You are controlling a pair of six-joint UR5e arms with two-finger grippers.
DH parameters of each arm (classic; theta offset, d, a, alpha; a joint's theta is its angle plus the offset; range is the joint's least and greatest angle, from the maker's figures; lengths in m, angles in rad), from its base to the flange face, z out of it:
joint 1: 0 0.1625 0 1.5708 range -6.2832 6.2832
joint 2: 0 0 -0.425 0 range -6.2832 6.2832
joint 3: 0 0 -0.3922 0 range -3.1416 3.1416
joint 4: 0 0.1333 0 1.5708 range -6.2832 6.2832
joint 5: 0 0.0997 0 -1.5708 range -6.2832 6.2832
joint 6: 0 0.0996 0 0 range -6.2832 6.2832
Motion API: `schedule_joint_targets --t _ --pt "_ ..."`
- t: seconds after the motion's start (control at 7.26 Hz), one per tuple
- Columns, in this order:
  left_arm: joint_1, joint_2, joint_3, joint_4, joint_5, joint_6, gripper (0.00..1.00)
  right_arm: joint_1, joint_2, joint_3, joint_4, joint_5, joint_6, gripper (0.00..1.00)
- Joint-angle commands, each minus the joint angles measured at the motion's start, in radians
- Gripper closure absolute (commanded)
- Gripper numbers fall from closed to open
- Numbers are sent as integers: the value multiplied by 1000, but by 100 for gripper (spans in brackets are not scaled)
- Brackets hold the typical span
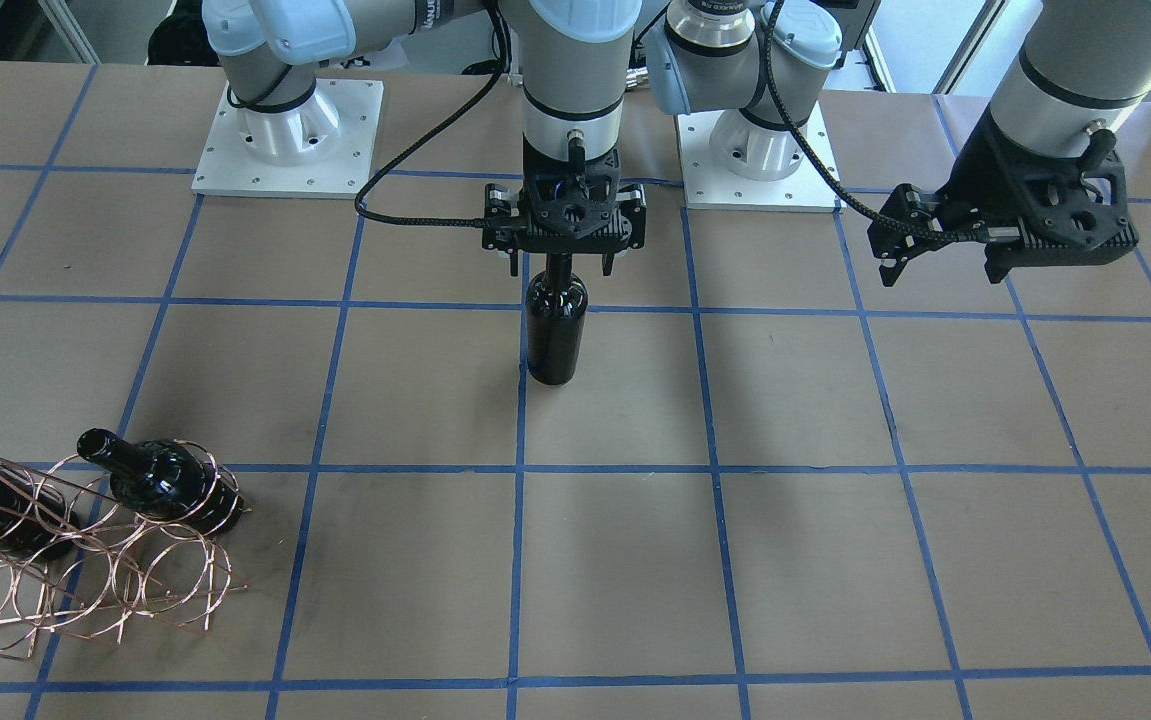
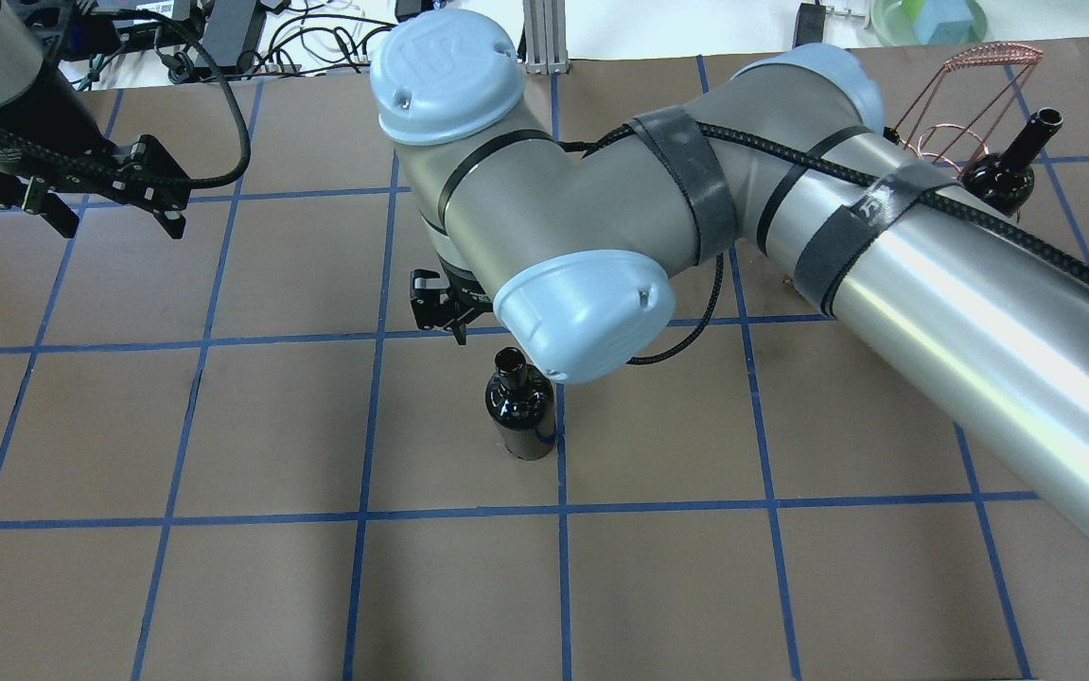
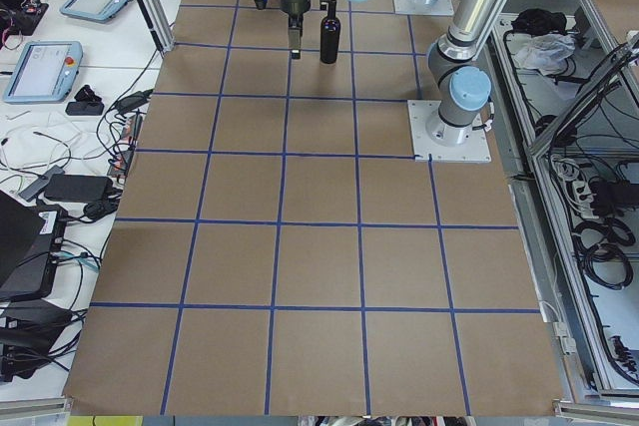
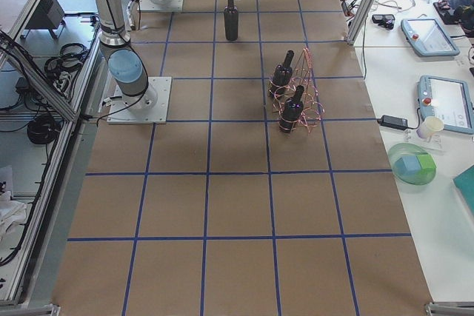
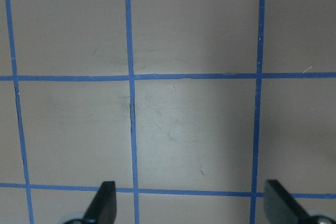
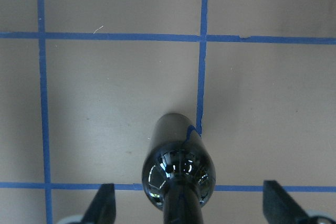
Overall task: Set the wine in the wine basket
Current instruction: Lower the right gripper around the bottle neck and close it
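Observation:
A dark glossy wine bottle (image 1: 556, 330) stands upright on the brown table near its middle; it also shows in the overhead view (image 2: 520, 411) and from above in the right wrist view (image 6: 178, 169). My right gripper (image 1: 562, 262) is over it, open, with its fingers (image 6: 105, 203) wide on either side of the neck and not touching it. The copper wire wine basket (image 1: 125, 580) sits on the table to my right, and also shows in the overhead view (image 2: 974, 85). It holds two identical bottles (image 1: 160, 480). My left gripper (image 1: 940, 270) hangs open and empty above bare table.
Blue tape lines (image 1: 520, 468) grid the brown table. The two arm bases (image 1: 290, 140) stand on white plates at the robot's side. In the overhead view my right arm's elbow (image 2: 582, 312) hides most of the right gripper. Tablets and cables lie beyond the table edge (image 4: 429, 35).

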Motion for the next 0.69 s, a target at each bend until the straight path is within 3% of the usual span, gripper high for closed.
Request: schedule_joint_targets --t 0.0,0.28,0.41,0.55 --pt "-1 6 -17 -9 -2 0 0 0 4 18 -1 0 -3 0" --pt "-5 9 -19 -9 -2 2 0 0 3 24 -2 9 13 5" --pt "-1 9 -19 -9 -2 5 0 0 4 26 -3 12 13 18" --pt "-1 9 -20 -9 -3 5 0 1 15 26 -3 14 15 19"
